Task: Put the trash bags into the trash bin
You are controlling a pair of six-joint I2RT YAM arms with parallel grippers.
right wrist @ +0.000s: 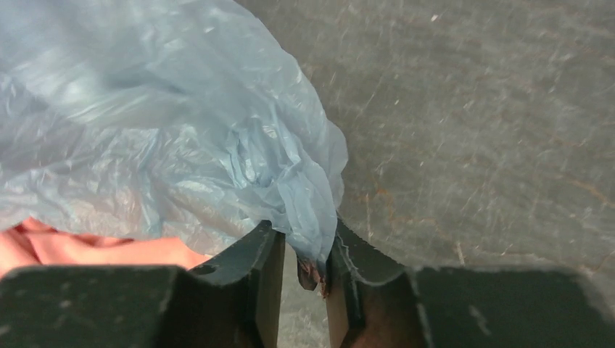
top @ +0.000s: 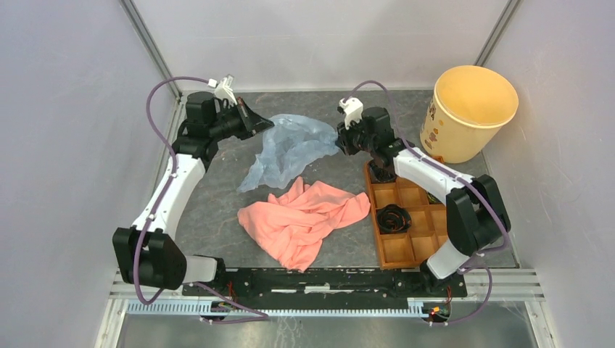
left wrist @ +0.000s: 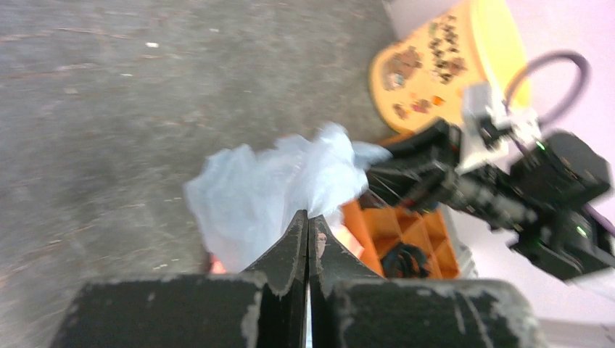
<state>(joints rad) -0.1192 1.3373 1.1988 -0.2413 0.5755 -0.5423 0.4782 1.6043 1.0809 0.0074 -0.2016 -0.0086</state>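
**Blue bag strung between my two grippers, bin at far right**

My left gripper (top: 262, 125) sits at the back left of the table (top: 217, 210) with its jaws fully closed. In its wrist view the blue bag (top: 290, 148) comes up right at the tips, so I judge it is pinching the film's left edge. The bag spreads across the middle back of the table, partly lifted, with its lower edge draped toward the pink bag (top: 304, 221). The pink bag lies crumpled on the table in front, and neither gripper touches it.

My right gripper (right wrist: 303, 239) is at the blue bag's right corner. Its jaws are a narrow way apart with a twisted wad of film between them. I can't tell if that's a real pinch or loose film.

Right of that is a wooden tray (top: 410, 232) with black objects (top: 393, 217) in two compartments; none of these is part of the task. The trash bin (top: 471, 112) stands upright in the back right corner, mouth open, no bag in it, well apart from both bags.

Handling, my judgement:
- Both bags are very light, limp, slick film that will sag, billow and snag on the tray or bin rim.
- A single-layer pinch can slip, so I should grab a bunched fold or gathered corner, deep in the jaws.
- They aren't fragile, but thin film may tear if my grippers pull opposite ways.
- The hanging tail must clear the rim.
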